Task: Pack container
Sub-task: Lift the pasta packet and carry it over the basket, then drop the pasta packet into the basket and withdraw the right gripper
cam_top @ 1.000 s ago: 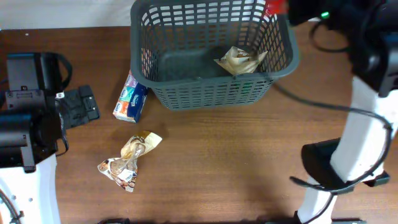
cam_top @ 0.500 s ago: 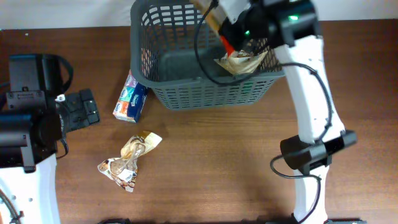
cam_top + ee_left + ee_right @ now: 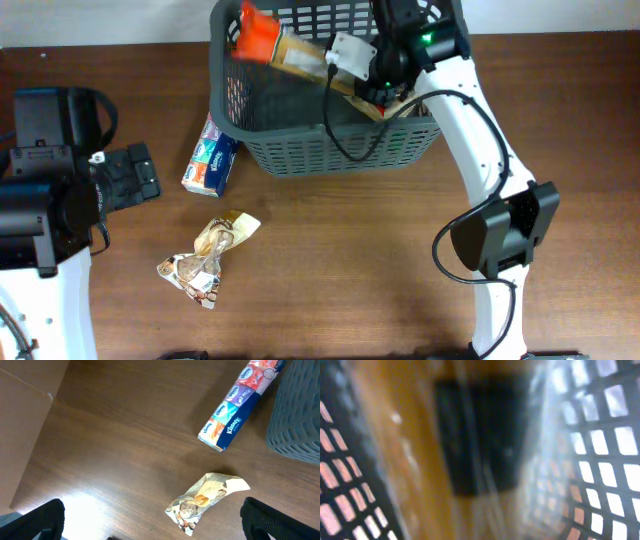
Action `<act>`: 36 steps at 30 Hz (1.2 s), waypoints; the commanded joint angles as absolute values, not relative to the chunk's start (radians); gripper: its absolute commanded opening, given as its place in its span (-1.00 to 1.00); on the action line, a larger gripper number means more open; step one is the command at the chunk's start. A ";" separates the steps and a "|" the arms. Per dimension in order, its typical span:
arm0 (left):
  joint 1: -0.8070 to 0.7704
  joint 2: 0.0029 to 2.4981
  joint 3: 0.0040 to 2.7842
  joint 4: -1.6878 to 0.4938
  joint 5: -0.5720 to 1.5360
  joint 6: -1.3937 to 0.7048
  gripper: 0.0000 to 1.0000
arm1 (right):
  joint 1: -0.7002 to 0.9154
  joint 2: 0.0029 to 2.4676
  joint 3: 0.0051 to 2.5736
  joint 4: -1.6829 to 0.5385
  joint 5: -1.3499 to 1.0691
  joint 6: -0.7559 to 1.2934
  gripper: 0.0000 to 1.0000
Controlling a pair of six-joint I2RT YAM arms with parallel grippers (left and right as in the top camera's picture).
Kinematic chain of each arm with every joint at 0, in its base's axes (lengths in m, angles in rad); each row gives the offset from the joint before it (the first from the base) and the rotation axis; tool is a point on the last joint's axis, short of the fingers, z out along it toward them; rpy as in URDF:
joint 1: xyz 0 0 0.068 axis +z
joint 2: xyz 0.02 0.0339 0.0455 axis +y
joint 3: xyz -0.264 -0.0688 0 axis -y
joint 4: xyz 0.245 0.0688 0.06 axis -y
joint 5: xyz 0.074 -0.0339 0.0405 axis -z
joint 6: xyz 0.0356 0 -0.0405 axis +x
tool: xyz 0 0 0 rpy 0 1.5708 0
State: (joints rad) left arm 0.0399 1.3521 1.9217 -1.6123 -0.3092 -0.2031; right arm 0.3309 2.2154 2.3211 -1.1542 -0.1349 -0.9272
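The container (image 3: 300, 150), a dark grey slotted basket, stands at the back centre; its corner shows in the left wrist view (image 3: 300, 415). My right gripper (image 3: 335, 58) reaches over it, shut on a long tan packet with an orange end (image 3: 262, 35) that is inside the basket, near its left rim. The right wrist view is blurred: the tan packet (image 3: 415, 450) lies close between lattice walls (image 3: 600, 435). My left gripper (image 3: 128, 176) hangs open and empty at the table's left, apart from a crumpled snack packet (image 3: 208, 258) (image 3: 205, 500).
A Kleenex tissue pack (image 3: 210, 160) (image 3: 240, 407) lies against the basket's left side. A tan wrapper (image 3: 398, 102) shows inside the basket under the right arm. The right arm's base (image 3: 495, 240) stands at the front right.
The right arm has swung from the back right corner leftward over the basket, carrying the orange-ended packet across to the left rim. The left arm and the table items have not moved.
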 commanded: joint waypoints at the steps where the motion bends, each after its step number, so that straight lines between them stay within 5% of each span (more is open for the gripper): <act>1: 0.044 1.356 1.925 -1.614 -0.302 -0.213 0.99 | 0.310 2.167 2.308 -1.119 -0.171 -0.992 -0.92; 19: 0.044 1.356 1.925 -1.614 -0.302 -0.213 0.99 | 0.268 2.167 2.240 -1.102 -0.171 -1.111 -0.92; 22: 0.044 1.356 1.925 -1.614 -0.302 -0.213 0.99 | 0.268 2.167 2.240 -1.102 -0.171 -1.111 -0.61; 24: 0.044 1.356 1.925 -1.614 -0.302 -0.213 0.99 | 0.268 2.167 2.240 -1.100 -0.171 -1.111 -0.11; 27: 0.044 1.356 1.925 -1.614 -0.302 -0.213 0.99 | 0.268 2.167 2.240 -1.100 -0.171 -1.110 0.10; 28: 0.044 1.356 1.925 -1.613 -0.302 -0.213 0.99 | 0.268 2.167 2.240 -1.100 -0.171 -1.110 0.94; 36: 0.044 1.356 1.925 -1.613 -0.302 -0.213 0.99 | 0.271 2.164 2.253 -1.065 -0.171 -1.062 0.97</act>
State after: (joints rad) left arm 0.0399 1.3521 1.9217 -1.6127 -0.3092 -0.2031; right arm 0.2726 2.2097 2.2345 -1.0847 -0.1585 -1.1023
